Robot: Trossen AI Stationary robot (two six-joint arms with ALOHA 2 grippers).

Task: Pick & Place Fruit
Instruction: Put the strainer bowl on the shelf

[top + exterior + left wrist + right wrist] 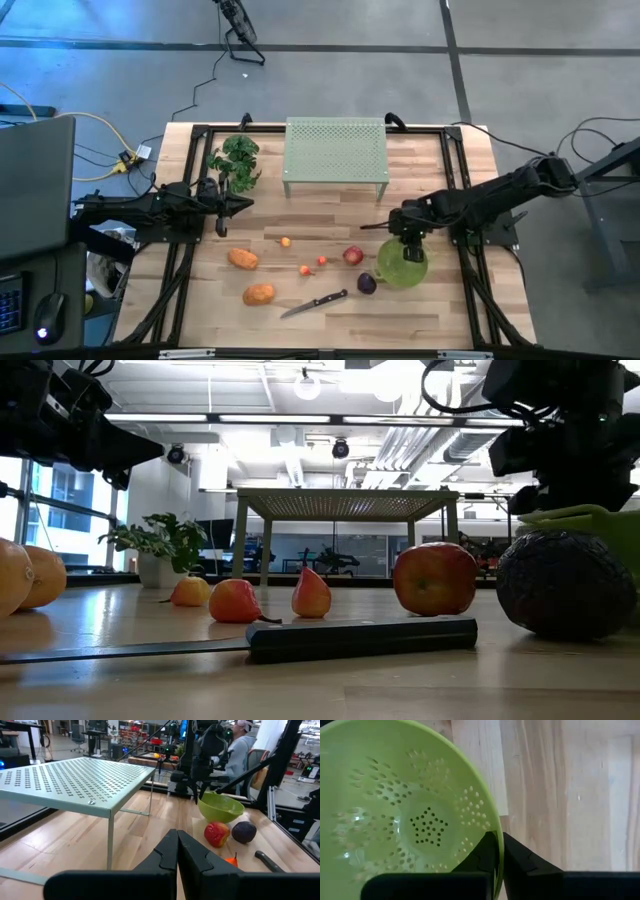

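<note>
The fruit lies on the wooden table: two orange ovals (pixel 242 258) (pixel 259 294), a red round one (pixel 352 256), a dark purple one (pixel 367 283) and tiny ones (pixel 286 241) (pixel 305 269) (pixel 322 261). A green colander (pixel 403 266) stands right of the purple fruit. My right gripper (pixel 407 240) is shut on the colander from above. My left gripper (pixel 245 205) waits shut at the table's left side, above the wood, near the leafy bunch (pixel 235 160). In the left wrist view its fingers (pixel 170 855) are together. My right gripper (pixel 498 836) pinches the colander's rim (pixel 493 820), one finger (pixel 475 857) inside the bowl and the other finger (pixel 520 855) outside. It comes from above, pointing down. The colander still rests on the table.
A black-handled knife (pixel 315 303) lies near the table's near edge, between the lower orange oval and the purple fruit. A pale green perforated rack (pixel 336 150) stands on legs at the far middle. A person sits beyond the table's right side (pixel 240 745).
</note>
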